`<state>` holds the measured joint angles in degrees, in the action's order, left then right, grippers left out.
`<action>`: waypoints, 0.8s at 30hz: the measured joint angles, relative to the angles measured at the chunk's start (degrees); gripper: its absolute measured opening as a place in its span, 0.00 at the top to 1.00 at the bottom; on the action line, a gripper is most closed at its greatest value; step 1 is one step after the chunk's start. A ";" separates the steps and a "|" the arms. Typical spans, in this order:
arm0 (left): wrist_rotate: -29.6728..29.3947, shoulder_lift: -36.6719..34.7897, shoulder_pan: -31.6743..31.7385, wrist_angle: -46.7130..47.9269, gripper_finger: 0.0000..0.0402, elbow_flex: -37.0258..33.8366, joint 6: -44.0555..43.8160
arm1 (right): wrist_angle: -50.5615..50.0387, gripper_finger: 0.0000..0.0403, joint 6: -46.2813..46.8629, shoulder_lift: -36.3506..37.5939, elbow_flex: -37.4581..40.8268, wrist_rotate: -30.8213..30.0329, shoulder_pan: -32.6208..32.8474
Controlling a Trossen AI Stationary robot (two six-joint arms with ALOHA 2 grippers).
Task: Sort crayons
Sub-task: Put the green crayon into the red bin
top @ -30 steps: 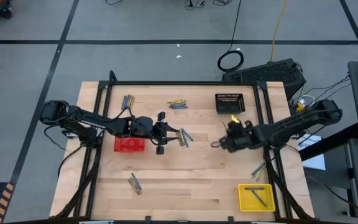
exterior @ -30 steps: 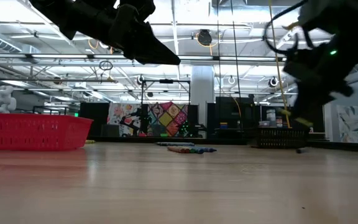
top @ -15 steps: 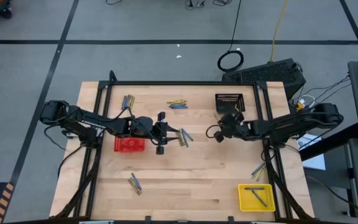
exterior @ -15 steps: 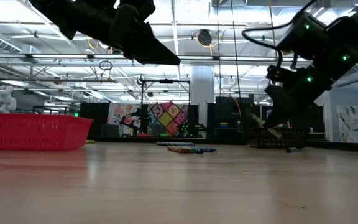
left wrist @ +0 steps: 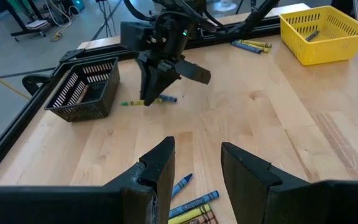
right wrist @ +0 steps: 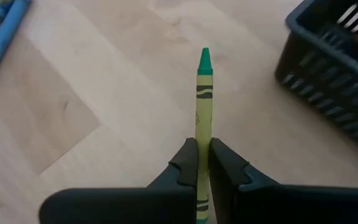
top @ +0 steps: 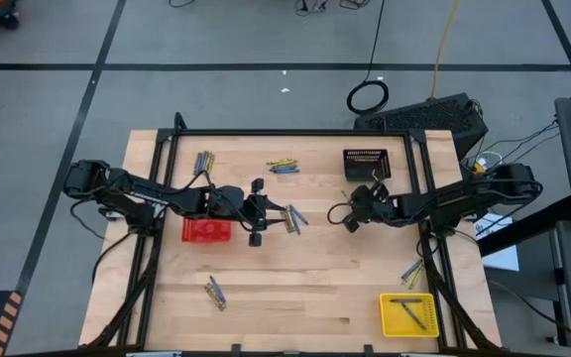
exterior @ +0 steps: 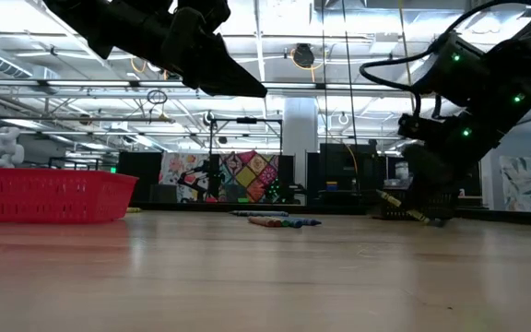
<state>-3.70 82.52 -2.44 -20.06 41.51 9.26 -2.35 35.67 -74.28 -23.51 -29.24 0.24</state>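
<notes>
A green crayon (right wrist: 203,118) is pinched between the right gripper (right wrist: 203,165) fingers, tip pointing forward, just beside the black basket (top: 365,164) above the table (top: 305,288). The left gripper (left wrist: 194,165) hovers part-open near the red basket (top: 206,231), over loose crayons (left wrist: 191,205), well apart from the black basket.

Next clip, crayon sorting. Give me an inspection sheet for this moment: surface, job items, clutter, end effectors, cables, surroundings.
Surface: wooden table, bare wood between the crayon groups.
Job's things: green crayon in the right end effector; loose crayons in scattered groups; red basket, black basket, yellow basket holding a few crayons.
Clutter: nothing seen.
End effectors: right end effector shut on the green crayon, near the black basket; left end effector open, empty, above crayons beside the red basket.
Cables: black coil and yellow lead on the floor.
Surroundings: grey floor, black case behind the table.
</notes>
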 joint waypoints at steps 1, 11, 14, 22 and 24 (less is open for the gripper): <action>0.00 0.00 -0.01 0.04 0.67 -0.01 0.01 | -0.40 1.00 0.43 0.00 0.00 1.21 0.07; 0.00 0.00 0.00 0.02 0.67 -0.01 0.00 | -9.78 1.00 1.65 2.65 -4.80 0.36 3.46; 0.00 0.00 -0.01 -0.10 0.67 -0.02 -0.01 | -10.59 1.00 0.84 4.03 -6.39 -0.65 4.22; 1.84 0.00 0.19 -0.21 0.67 -0.02 2.10 | 2.14 1.00 -8.49 2.78 -6.61 4.68 6.40; 3.25 0.18 0.33 -0.64 0.67 -0.02 3.46 | 9.55 1.00 -12.51 1.62 -6.62 7.53 7.10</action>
<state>-0.46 82.70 -2.11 -20.71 41.50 12.72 7.20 23.16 -72.66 -30.13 -21.71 7.33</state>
